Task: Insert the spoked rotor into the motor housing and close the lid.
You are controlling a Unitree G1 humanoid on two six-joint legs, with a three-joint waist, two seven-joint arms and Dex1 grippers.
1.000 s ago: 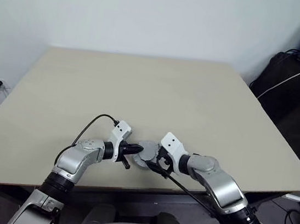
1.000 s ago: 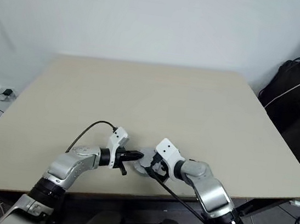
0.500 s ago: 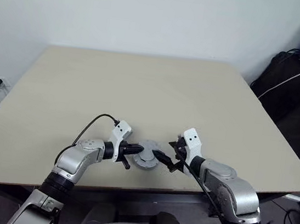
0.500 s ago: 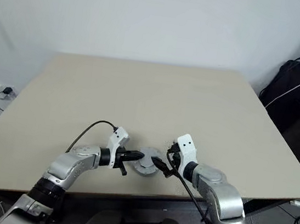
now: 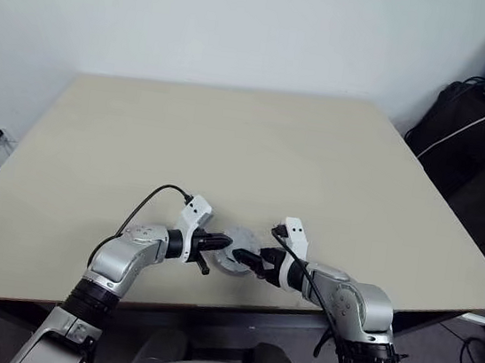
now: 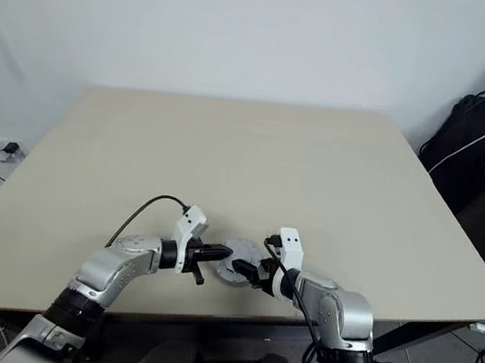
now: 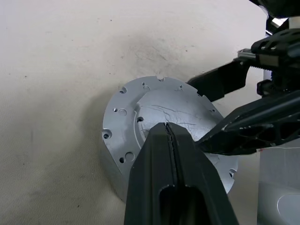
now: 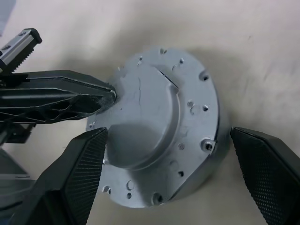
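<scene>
Right wrist view: the lid (image 8: 159,126), a silvery-grey round disc with a raised middle and small holes near its rim, is seen lying on top of a round grey body that is taken to be the motor housing (image 8: 213,161). This stack is set on the tan table (image 5: 231,135), near the front edge, between the two arms. No copper windings and no spoked rotor can be picked out, so the rotor is judged to be inside already, though that cannot be checked.

The right gripper (image 8: 173,180) is held wide open, with one black finger reaching over the lid and the other by the rim. Both pads (image 8: 89,168) are apart from the metal, so nothing is held by it.

The left gripper (image 7: 168,129) is shut tight with nothing between its fingers. Its closed tip is laid on the raised middle of the lid, like a finger pushing down.

The step in hand is judged to be the closing of the lid. The lid looks flat on the housing, but whether it is fully seated cannot be told. For the next move, the lid would need to be kept pressed flat, and the open fingers brought in evenly around the rim. A crooked squeeze could tip the lid or slide the stack on the table.
</scene>
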